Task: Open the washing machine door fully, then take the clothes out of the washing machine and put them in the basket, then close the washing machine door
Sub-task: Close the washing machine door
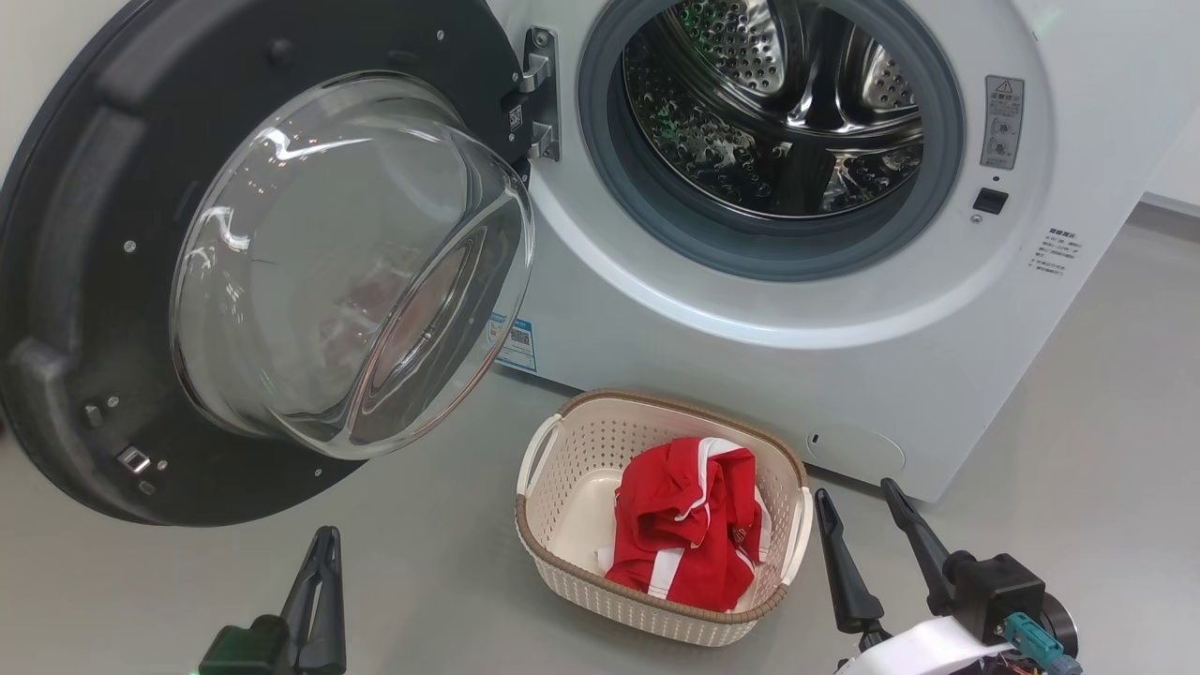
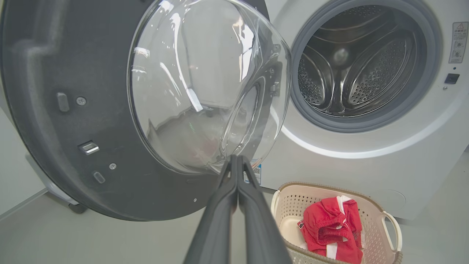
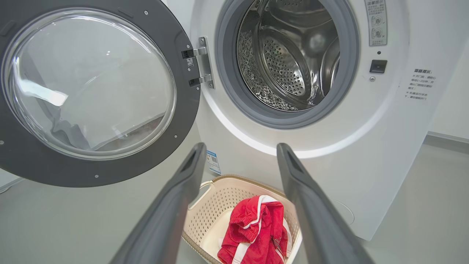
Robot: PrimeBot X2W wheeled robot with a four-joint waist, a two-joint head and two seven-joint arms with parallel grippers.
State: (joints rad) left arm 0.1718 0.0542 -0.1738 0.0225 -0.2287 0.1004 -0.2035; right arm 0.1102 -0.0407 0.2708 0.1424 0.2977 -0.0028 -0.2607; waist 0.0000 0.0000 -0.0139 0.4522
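Fully open door (image 1: pixel 75 281) hanging leftward, glass bowl (image 1: pixel 347 262) bulging rightward, left fingers (image 1: pixel 319 591) pressed together, right fingers (image 1: pixel 844 572) spread

Floor (image 1: pixel 1078 403): plain grey, smooth, slightly glossy, soft reflections, fills the lower part of all three views. Wall (image 1: pixel 1179 141): white, upper right of the head view, meets the floor at a pale skirting strip (image 1: pixel 1167 202) that runs down to the right; the same wall-and-skirting joint sits at mid right of the right wrist view. Lower left of the left wrist view: more pale wall with a thin seam at the floor, plus a pale slanted bar (image 2: pixel 51 187) ending in a dark foot (image 2: pixel 77 208) on the floor, can't tell what it is.
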